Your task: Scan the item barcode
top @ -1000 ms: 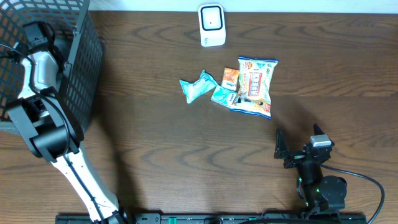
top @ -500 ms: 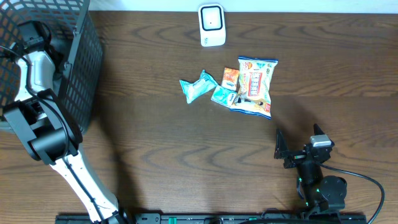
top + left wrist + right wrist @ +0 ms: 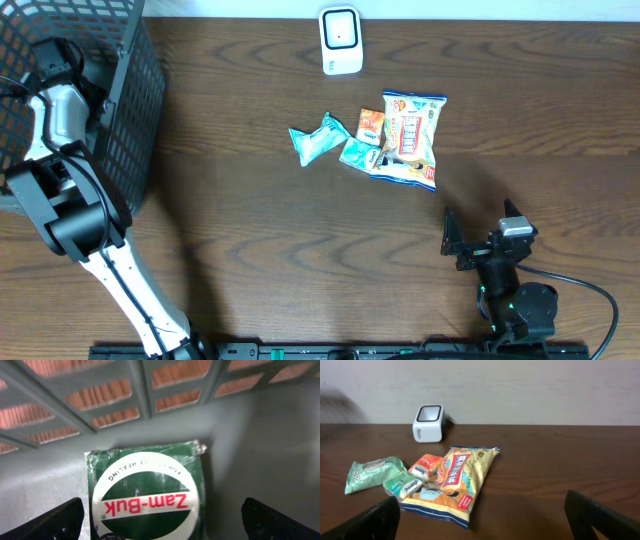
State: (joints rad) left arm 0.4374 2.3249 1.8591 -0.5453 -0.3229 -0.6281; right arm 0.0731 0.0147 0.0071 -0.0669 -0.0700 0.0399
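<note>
While the left arm reaches into the black mesh basket (image 3: 135, 110) at the upper left of the overhead frame, we see the left fingers (image 3: 52, 522) spread wide, their tips in the bottom corners of the wrist view, gripping nothing. Between them a green Zam-Buk pack (image 3: 147, 492) lies flat on the basket floor, close to the wall. At the lower right, the right fingers (image 3: 600, 517) stand wide apart and empty over the counter (image 3: 250, 220). The white scanner (image 3: 340, 40) sits at top centre; mid-frame lie a snack bag (image 3: 410, 140), an orange sachet (image 3: 371, 124), a teal pouch (image 3: 318, 140) and a smaller teal packet (image 3: 355, 153).
</note>
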